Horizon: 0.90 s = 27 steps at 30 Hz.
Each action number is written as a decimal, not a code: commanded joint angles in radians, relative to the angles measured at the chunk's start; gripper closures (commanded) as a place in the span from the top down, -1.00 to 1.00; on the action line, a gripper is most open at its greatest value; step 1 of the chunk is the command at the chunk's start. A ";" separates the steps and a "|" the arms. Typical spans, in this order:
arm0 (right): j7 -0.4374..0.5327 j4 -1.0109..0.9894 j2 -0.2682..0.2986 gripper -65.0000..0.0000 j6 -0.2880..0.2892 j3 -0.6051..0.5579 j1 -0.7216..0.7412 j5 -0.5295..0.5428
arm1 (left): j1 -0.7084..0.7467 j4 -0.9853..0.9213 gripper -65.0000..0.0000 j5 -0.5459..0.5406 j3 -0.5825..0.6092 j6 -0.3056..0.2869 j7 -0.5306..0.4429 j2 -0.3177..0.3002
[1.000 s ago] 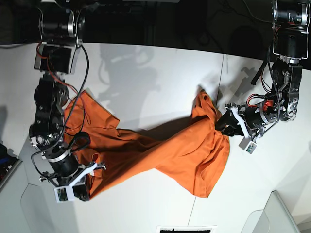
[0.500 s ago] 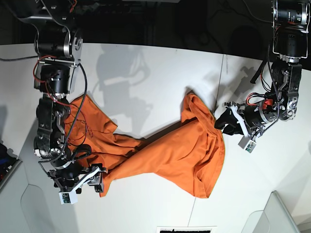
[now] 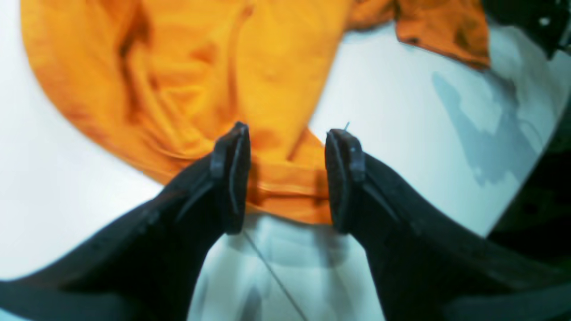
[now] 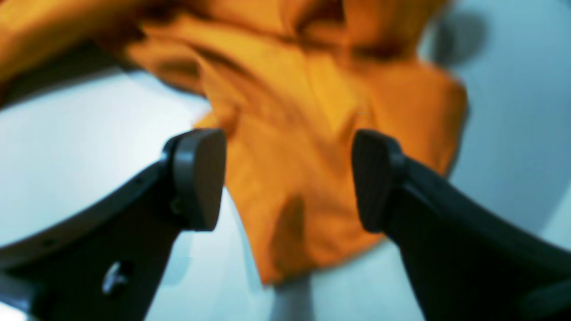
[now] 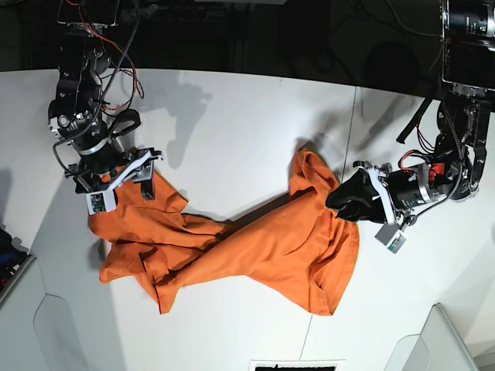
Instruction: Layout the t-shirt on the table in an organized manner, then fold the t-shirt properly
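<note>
While shirt lies twisted: t-shirt sits mid-table, roped thin through the centre, broad at both ends, so layout isn't done yet.
L gripper: left gripper has jaws apart w/ nothing pinched, over an orange hem fold; contact unclear, can't tell if it's straddling the fold or just above it.
Why there: prob. set over that edge to pull the wide end flat, my guess.
R gripper: right gripper jaws spread wide, nothing held, hovering over the bunched end nr the far side of the table.
Why open: looks free to pick a new corner.
Edges: near hem corner points at table's front edge, close but not over it.
Room: bare white top behind & between arms, plenty to spread cloth outward; seam line runs by L arm.
</note>
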 commanded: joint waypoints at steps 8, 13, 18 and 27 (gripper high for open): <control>0.063 0.019 0.008 0.33 -0.090 0.138 0.014 -0.067 | 0.102 0.096 -0.09 -0.068 -0.008 -0.009 -0.010 0.063; 0.032 0.019 0.041 0.33 -0.054 0.272 0.011 0.052 | 0.124 0.096 -0.09 -0.002 -0.008 -0.009 -0.014 0.106; 0.021 0.019 0.058 0.33 0.013 0.330 0.011 0.148 | 0.126 0.096 -0.09 0.031 -0.008 -0.009 -0.039 0.118; -0.052 0.019 0.049 -0.98 0.159 0.308 0.011 0.333 | 0.129 0.096 -0.09 0.052 -0.008 -0.009 -0.045 0.119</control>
